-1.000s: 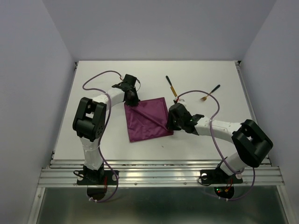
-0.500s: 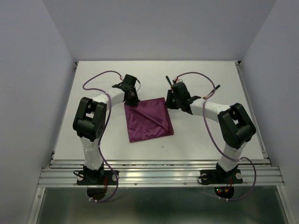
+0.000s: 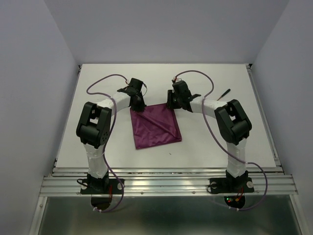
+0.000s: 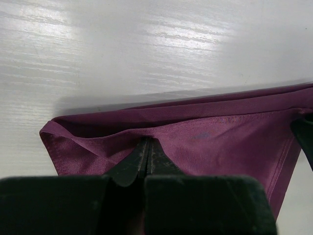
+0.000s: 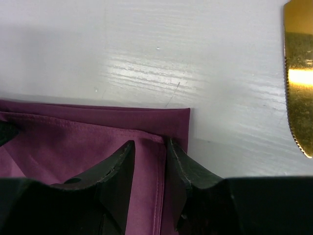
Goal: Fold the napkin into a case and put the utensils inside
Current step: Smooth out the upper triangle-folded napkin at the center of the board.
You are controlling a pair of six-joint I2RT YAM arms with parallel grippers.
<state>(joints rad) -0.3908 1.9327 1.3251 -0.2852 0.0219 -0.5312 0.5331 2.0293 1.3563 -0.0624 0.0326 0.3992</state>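
Top external view shows the right gripper (image 3: 172, 102) newly swung from the lower right corner of the one napkin (image 3: 155, 128), mid-frame, to its upper right corner, fingers half apart astride the hem and holding nothing. The left gripper (image 3: 139, 105) stays pinched on the upper left corner. A fold looks near. Two utensils: a knife blade (image 5: 298, 73) and a black handle (image 3: 224, 92).

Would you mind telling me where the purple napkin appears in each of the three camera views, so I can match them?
Top external: the napkin lies at the middle of the white table.
Left wrist: it fills the lower half, pinched in the left gripper.
Right wrist: lower left, its corner just ahead of the open right gripper.
Shared landmark: the napkin's straight far edge against the white table.
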